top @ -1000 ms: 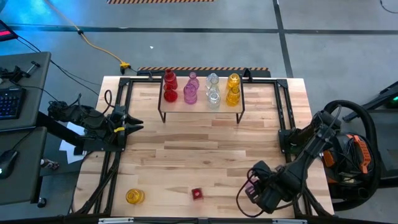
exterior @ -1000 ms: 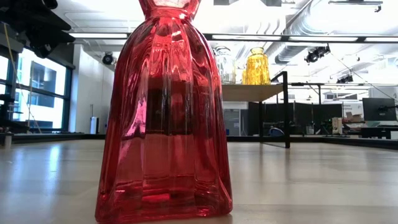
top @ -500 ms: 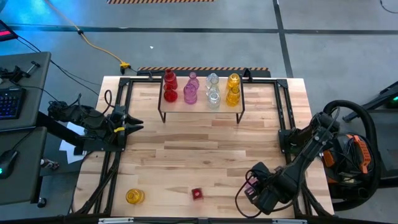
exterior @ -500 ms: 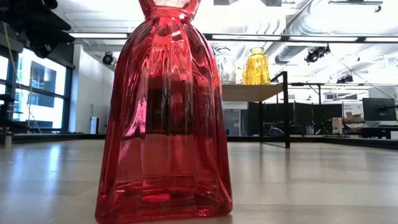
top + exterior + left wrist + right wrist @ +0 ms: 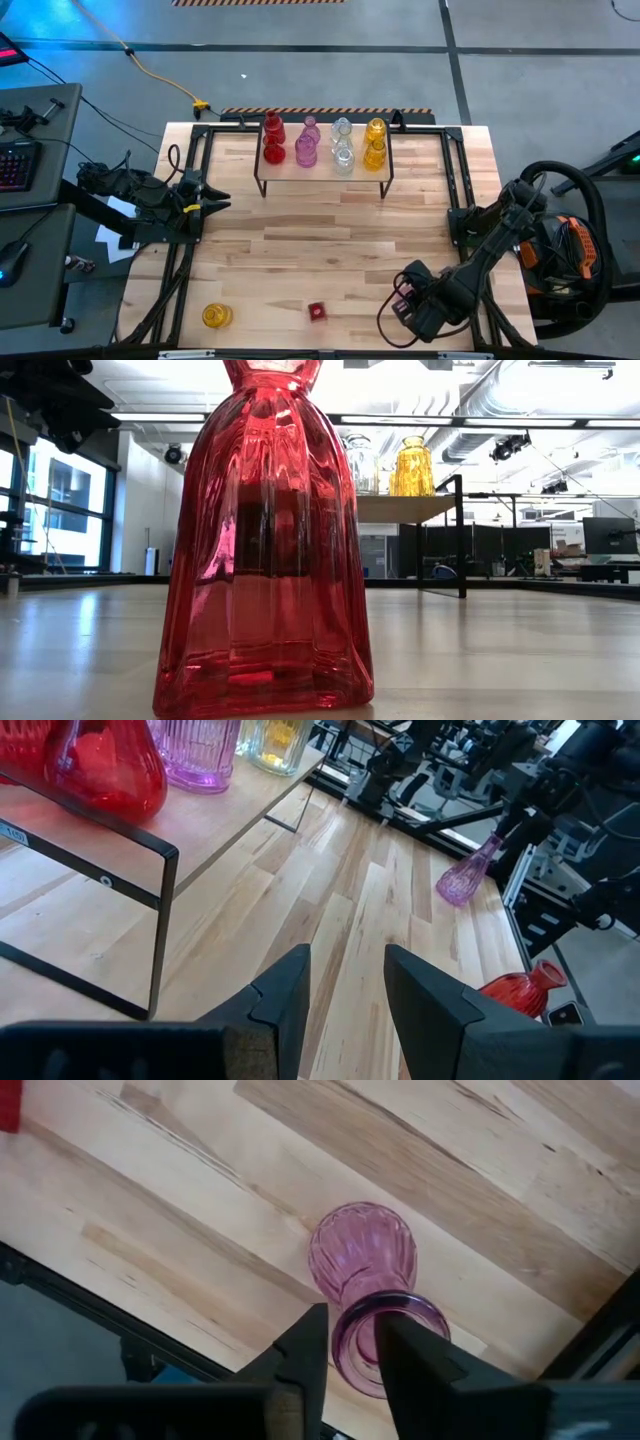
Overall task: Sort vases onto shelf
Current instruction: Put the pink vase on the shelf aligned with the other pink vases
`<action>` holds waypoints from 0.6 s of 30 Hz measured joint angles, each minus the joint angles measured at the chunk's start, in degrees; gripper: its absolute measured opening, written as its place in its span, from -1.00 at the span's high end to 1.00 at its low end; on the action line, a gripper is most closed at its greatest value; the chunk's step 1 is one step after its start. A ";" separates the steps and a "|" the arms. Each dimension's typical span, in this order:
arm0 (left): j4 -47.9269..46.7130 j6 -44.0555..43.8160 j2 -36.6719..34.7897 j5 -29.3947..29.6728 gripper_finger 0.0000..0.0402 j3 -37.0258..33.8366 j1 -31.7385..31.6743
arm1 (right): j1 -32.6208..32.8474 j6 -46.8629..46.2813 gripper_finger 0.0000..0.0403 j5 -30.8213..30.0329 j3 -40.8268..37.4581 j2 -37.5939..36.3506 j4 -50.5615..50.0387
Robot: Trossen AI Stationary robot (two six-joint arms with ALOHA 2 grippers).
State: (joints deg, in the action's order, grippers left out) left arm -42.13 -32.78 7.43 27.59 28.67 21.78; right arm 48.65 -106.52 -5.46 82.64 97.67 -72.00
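Right tool (image 5: 348, 1342) seen narrowed astride one side of pink vase (image 5: 362, 1262) rim at desk (image 5: 330, 240) 5 o'clock; grip probably not yet firm. Left tool (image 5: 346, 982) parked part-open, empty, 9 o'clock. Shelf (image 5: 322, 168) placement pending.

Red vase (image 5: 262, 550) top cropped in low view, hiding most of shelf (image 5: 405, 508)

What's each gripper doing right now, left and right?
Left gripper: open, empty, parked at the table's left edge.
Right gripper: fingers astride one side of the rim of the pink vase at the table's front right; a firm grip cannot be told.
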 joint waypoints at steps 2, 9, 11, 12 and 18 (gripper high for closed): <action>0.00 -0.02 0.00 0.00 0.40 0.00 0.02 | -0.25 -0.03 0.67 0.48 -0.06 0.02 -0.15; 0.00 0.01 -0.01 0.00 0.40 0.00 0.00 | -0.88 1.10 0.93 2.80 -0.07 -0.23 -0.42; -0.01 0.01 0.01 0.00 0.40 0.00 0.02 | -1.14 1.50 0.91 3.16 -0.14 -0.67 -0.62; 0.00 0.01 0.01 0.00 0.40 0.00 0.00 | -1.17 1.54 0.91 3.29 -0.22 -1.04 -0.85; 0.00 -0.01 0.00 0.00 0.40 0.00 0.02 | -1.61 2.54 0.98 3.44 -0.45 -3.45 -1.75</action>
State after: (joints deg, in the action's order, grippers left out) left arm -42.14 -32.79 7.43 27.59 28.67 21.80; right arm 47.04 -103.98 -2.02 82.19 94.22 -73.75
